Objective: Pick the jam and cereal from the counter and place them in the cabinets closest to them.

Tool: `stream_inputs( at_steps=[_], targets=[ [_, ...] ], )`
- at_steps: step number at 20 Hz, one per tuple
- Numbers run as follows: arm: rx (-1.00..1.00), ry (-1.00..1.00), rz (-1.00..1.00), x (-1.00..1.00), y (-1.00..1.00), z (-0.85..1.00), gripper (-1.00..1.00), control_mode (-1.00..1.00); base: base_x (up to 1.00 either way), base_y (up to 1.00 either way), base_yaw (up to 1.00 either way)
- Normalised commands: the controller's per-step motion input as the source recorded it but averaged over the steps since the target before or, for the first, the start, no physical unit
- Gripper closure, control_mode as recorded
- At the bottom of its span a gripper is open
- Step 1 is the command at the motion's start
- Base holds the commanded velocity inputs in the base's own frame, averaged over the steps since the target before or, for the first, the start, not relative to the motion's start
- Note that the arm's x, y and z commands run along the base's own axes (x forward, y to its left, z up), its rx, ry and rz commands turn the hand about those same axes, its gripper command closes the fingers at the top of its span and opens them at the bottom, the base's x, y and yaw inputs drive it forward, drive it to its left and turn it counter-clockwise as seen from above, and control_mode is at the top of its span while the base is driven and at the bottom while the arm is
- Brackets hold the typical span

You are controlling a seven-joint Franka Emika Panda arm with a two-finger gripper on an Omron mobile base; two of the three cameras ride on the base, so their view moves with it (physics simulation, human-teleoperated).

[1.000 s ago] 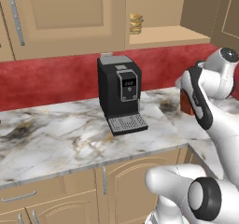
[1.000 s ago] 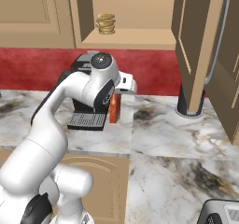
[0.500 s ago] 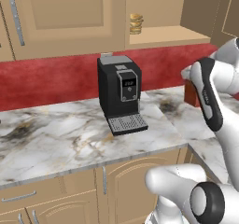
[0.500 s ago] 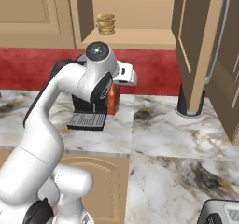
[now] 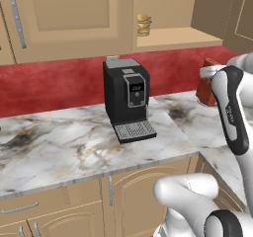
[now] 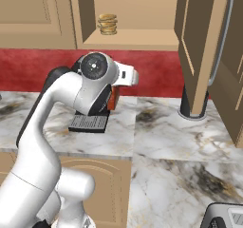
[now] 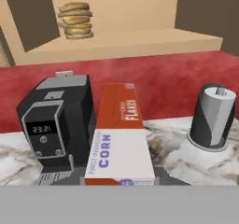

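The cereal (image 7: 122,139) is a red-orange box with a white "corn flakes" face, lying lengthwise just ahead of the hand. My gripper (image 5: 207,78) is shut on the cereal (image 5: 203,90) and holds it above the marble counter (image 5: 59,152), to the right of the coffee machine. From the right side the cereal (image 6: 113,97) peeks out behind my forearm. Above stand the cabinets (image 5: 173,36), open, with a flat wooden shelf (image 7: 140,43). The jam is out of view.
A black coffee machine (image 5: 126,98) stands on the counter left of the box. A yellowish stack of round items (image 7: 75,20) sits on the shelf. A paper towel holder (image 7: 212,118) stands to the right, below the swung-open cabinet door (image 6: 201,46).
The arm has lifted the cereal box a little higher off the counter and swung the hand round; the coffee machine and shelf items stay put.
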Motion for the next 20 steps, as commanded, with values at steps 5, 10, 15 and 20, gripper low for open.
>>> stream_inputs(
  at_steps=[5, 10, 15, 20],
  targets=[
    [0.05, -0.14, 0.00, -0.05, 0.01, 0.58, 1.00, -1.00, 0.00, 0.00, 0.00],
    [0.01, -0.08, 0.00, 0.00, 0.05, 0.60, 1.00, -1.00, 0.00, 0.00, 0.00],
    [0.00, -0.09, 0.00, 0.00, 0.01, 0.49, 1.00, -1.00, 0.00, 0.00, 0.00],
    [0.00, -0.11, 0.00, -0.02, 0.00, 0.37, 1.00, -1.00, 0.00, 0.00, 0.00]
  ],
)
